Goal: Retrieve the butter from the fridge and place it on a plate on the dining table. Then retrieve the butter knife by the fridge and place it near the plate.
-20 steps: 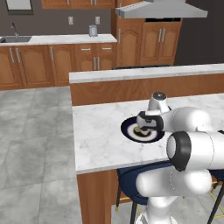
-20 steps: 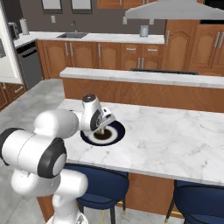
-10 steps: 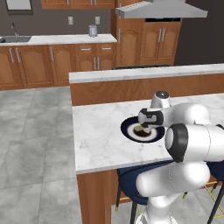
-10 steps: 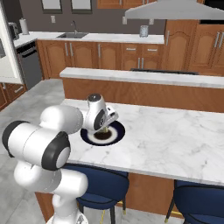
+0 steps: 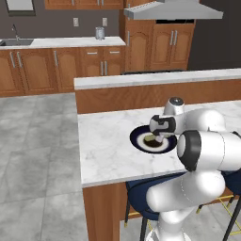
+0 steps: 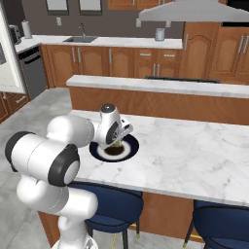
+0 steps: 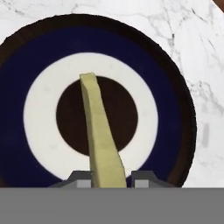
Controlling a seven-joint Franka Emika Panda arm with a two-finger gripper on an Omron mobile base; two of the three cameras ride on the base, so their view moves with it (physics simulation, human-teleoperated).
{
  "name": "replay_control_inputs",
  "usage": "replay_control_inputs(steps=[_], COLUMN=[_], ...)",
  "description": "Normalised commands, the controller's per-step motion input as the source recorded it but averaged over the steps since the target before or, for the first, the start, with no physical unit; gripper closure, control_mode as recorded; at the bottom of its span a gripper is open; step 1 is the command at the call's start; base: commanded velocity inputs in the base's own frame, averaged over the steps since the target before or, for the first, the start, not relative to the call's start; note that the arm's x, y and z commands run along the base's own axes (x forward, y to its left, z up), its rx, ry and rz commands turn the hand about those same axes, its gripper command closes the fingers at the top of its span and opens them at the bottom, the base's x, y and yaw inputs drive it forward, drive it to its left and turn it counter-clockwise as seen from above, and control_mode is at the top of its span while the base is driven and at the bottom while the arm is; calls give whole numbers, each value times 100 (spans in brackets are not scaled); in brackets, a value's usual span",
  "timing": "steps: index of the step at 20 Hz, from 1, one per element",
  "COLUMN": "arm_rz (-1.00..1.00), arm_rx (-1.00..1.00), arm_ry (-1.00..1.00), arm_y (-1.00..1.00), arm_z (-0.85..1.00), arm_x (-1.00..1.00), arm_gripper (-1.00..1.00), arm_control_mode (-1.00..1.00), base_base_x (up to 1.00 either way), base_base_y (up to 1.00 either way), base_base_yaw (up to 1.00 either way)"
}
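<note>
- The two-finger gripper (image 7: 107, 180) hangs low over the round dark navy plate with its white ring and dark centre (image 7: 175, 87). The slim yellowish-tan butter stick (image 7: 99, 135) sits between the two small dark finger tips (image 7: 79, 179), which are close against its near end. Judging from that, the pincer is grasping the butter, or barely loosening; I cannot tell if the pads press on it.
- In the hand view the butter runs from the fingers across the white ring to the plate's dark centre. Whether its far end touches the plate I cannot tell.
- In the left base view the plate (image 5: 139, 142) lies on the white marble slab of the dining table (image 5: 103, 146), about midway between its front and back edges and left of the middle, with the gripper (image 5: 157, 137) right above it.
- Risk: if the fingers part while the stick is tilted, it may tip or slide towards the rim, since the plate looks smooth and glossy.
- Risk: soft butter might cling to one finger and be dragged off the plate as the hand lifts.
- Risk: a sideways pull-away could nudge the plate towards the table's near edge, above the blue stool (image 6: 112, 206).
- Materials: veined, polished marble top on brown wooden sides; the butter is matt, narrow and straight-sided.
</note>
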Motion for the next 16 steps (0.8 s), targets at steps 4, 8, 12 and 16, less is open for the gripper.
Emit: replay_control_inputs(steps=[4,8,12,16], arm_rz=[0,0,0,0], arm_rx=[0,0,0,0], arm_ry=[0,0,0,0], arm_y=[0,0,0,0], arm_z=[-3,0,0,0], arm_x=[0,0,0,0], arm_gripper=[-100,-100,-100,-100], arm_control_mode=[-100,-100,-100,-100], base_base_x=[0,0,0,0], base_base_y=[0,0,0,0], base_base_yaw=[0,0,0,0])
